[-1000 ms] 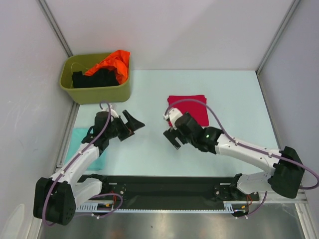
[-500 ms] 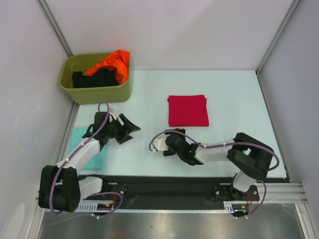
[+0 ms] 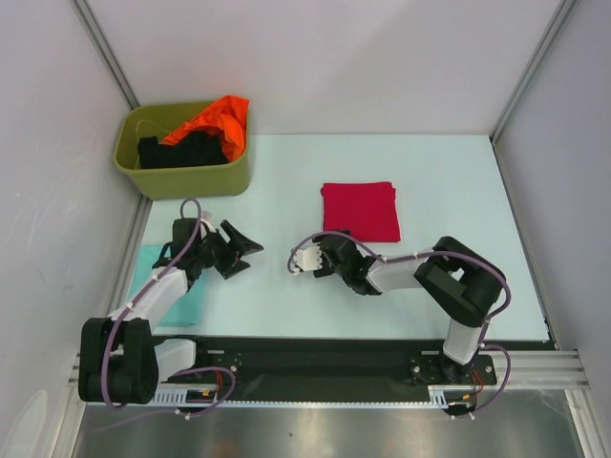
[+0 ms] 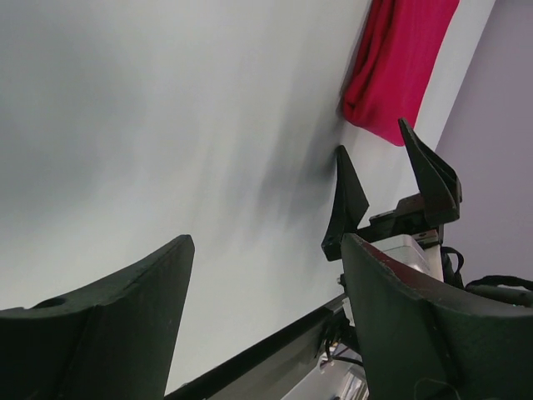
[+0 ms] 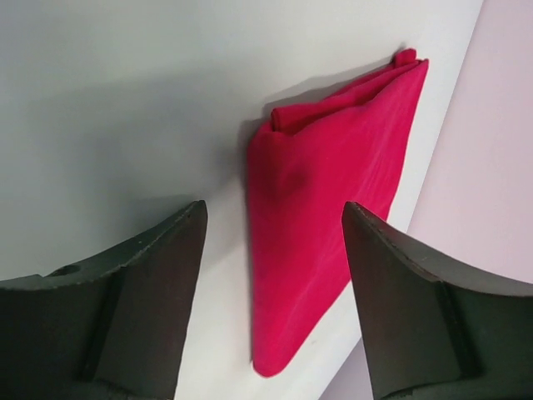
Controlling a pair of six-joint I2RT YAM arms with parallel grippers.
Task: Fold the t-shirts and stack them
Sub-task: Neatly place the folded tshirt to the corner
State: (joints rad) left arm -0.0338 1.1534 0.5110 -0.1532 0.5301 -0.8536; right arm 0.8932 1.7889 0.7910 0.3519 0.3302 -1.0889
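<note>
A crimson-red t-shirt (image 3: 360, 212) lies folded square at mid-table; it also shows in the left wrist view (image 4: 398, 67) and the right wrist view (image 5: 333, 192). A pale teal folded t-shirt (image 3: 170, 291) lies at the left edge, partly under my left arm. Orange (image 3: 218, 116) and black (image 3: 181, 151) t-shirts are piled in the tub. My left gripper (image 3: 243, 250) (image 4: 266, 250) hovers open and empty over bare table. My right gripper (image 3: 339, 250) (image 5: 275, 208) is open and empty, just short of the red shirt's near-left corner and pointing at it. Its fingers (image 4: 346, 196) show in the left wrist view.
An olive-green tub (image 3: 196, 176) stands at the back left. White walls close off the left, back and right of the pale table (image 3: 449, 181). The black base rail (image 3: 325, 361) runs along the near edge. My right arm's elbow (image 3: 463, 277) is folded near the front right.
My right arm has come down close to the table beside the red shirt's near-left corner and folded up. My left gripper has slid a little down and left. Both sets of jaws have narrowed slightly.
</note>
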